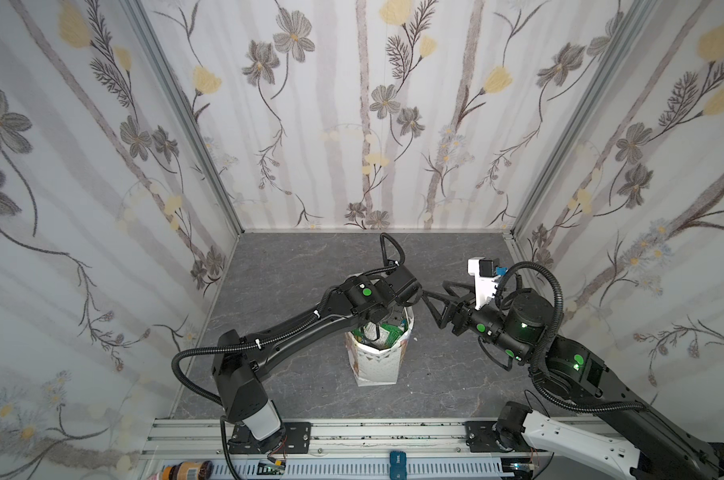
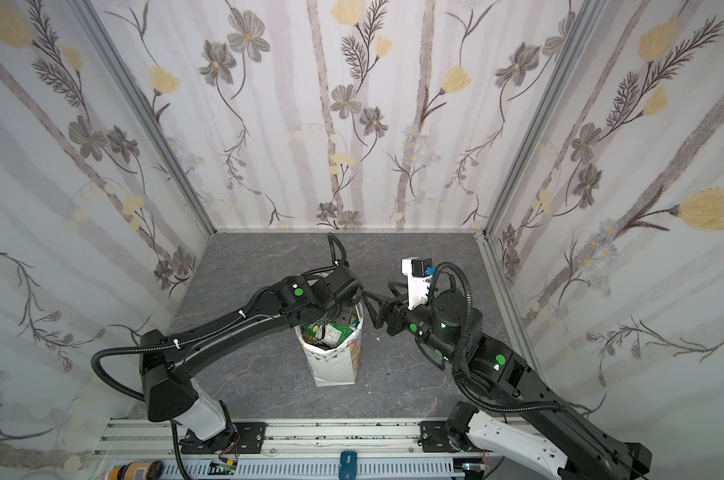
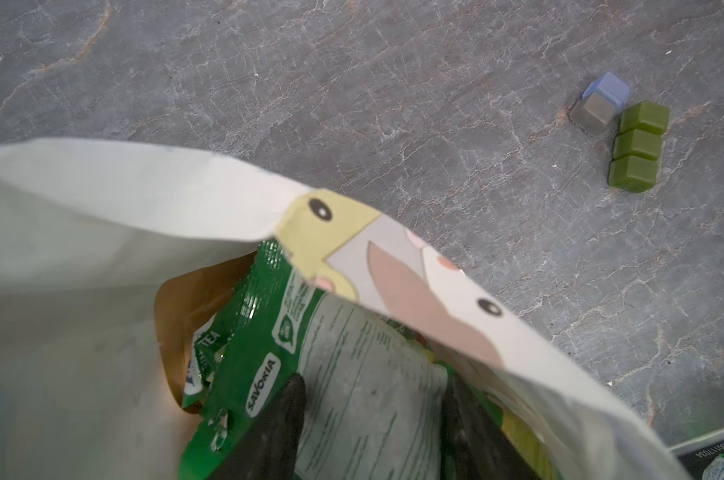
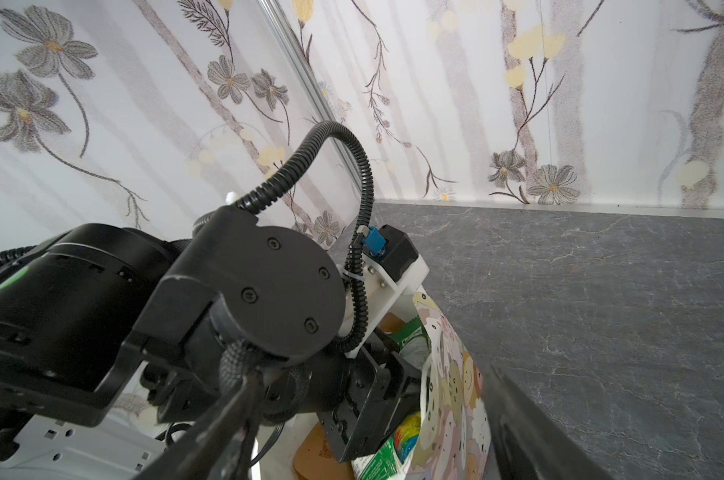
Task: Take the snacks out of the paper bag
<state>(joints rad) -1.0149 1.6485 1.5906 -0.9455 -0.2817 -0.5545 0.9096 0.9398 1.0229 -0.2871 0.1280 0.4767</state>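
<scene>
The paper bag (image 1: 376, 368) (image 2: 335, 368) stands upright mid-table, its mouth open. My left gripper (image 3: 372, 382) (image 1: 393, 316) reaches down into it. Its dark fingers (image 3: 283, 411) stand apart over a green snack packet (image 3: 352, 374) (image 1: 393, 332), whose pale printed panel lies between them. A tan pouch (image 3: 177, 307) (image 4: 314, 453) lies deeper in the bag. My right gripper (image 1: 430, 309) (image 4: 372, 374) is open at the bag's right rim. The cartoon-printed bag wall (image 4: 455, 374) stands beyond and below its fingers, untouched as far as I can see.
Three olive-green cubes (image 3: 638, 145) and a blue-grey cube (image 3: 601, 104) sit together on the grey table beyond the bag. Flowered walls close in three sides. A metal rail (image 1: 352, 436) runs along the front edge, and the left arm stretches over the bag's left side.
</scene>
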